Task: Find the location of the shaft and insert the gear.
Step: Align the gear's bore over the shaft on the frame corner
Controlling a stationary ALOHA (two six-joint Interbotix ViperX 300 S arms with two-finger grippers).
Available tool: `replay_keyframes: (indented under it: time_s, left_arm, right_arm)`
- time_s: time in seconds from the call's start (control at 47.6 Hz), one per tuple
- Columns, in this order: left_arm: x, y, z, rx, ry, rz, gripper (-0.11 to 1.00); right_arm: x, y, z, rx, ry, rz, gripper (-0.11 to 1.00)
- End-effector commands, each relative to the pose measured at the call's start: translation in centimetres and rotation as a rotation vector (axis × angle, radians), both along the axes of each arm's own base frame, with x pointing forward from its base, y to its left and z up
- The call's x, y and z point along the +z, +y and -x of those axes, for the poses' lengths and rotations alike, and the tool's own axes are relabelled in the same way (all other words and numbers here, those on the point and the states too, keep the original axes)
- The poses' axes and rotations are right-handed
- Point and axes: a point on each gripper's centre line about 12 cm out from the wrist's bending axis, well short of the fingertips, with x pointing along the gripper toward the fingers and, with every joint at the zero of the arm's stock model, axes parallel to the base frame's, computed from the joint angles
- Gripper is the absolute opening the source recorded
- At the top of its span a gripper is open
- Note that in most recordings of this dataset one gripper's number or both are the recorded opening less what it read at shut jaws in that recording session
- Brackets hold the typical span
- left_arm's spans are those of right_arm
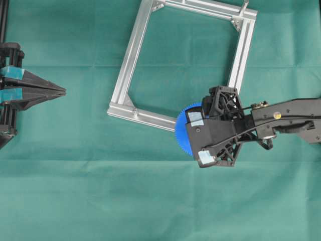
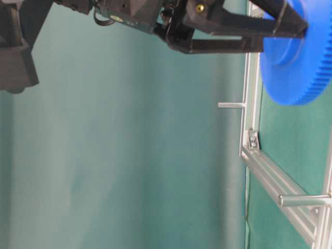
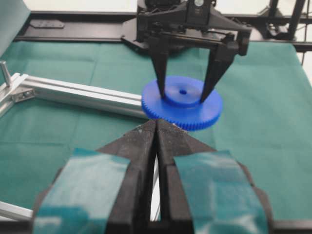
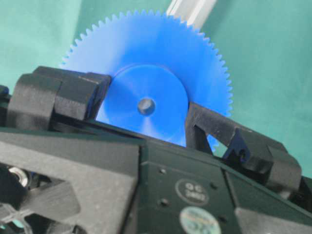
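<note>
The gear (image 1: 181,131) is a flat bright-blue toothed wheel with a raised hub. My right gripper (image 1: 198,136) is shut on that hub, and both fingers press its sides in the left wrist view (image 3: 184,95). The gear (image 3: 183,111) hangs flat over the near right corner of the aluminium frame (image 1: 128,60). In the table-level view two thin silver pins stand up from the frame rails, one just past the gear's edge (image 2: 231,105) and one closer (image 2: 303,199). I cannot tell which is the shaft. My left gripper (image 1: 62,91) is shut and holds nothing, far left of the frame.
Green cloth (image 1: 150,201) covers the table all round the square frame. A pin (image 1: 244,7) stands at the frame's far right corner, also seen in the left wrist view (image 3: 5,73). Small corner brackets (image 2: 252,140) sit inside the frame's corners.
</note>
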Motion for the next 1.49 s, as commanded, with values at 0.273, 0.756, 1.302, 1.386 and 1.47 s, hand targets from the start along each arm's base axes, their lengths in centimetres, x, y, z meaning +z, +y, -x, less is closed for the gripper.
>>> replay_keyframes:
  time_s: [0.273,0.756,1.302,1.386,1.47]
  left_arm:
    - [1.0,0.0,-0.3,-0.001,-0.023,0.003,0.01]
    - [1.0,0.0,-0.3,-0.001,-0.023,0.003,0.01]
    - [0.9,0.0,-0.3,-0.001,-0.02,0.003,0.01]
    - [0.9,0.0,-0.3,-0.001,-0.02,0.003,0.01]
    - [0.9,0.0,-0.3,-0.001,-0.02,0.003,0.01]
  right_arm:
    - [0.1,-2.1,-0.1,-0.027,-0.022,0.028,0.7]
    - [0.4,-2.1,-0.1,-0.025,-0.046,0.023,0.7]
    - [1.0,-2.0,0.7,-0.017,-0.1,0.01,0.7]
    - [1.0,-2.0,0.7,-0.017,-0.1,0.01,0.7]
    - [1.0,-2.0,0.6,-0.015,-0.108,0.009,0.7]
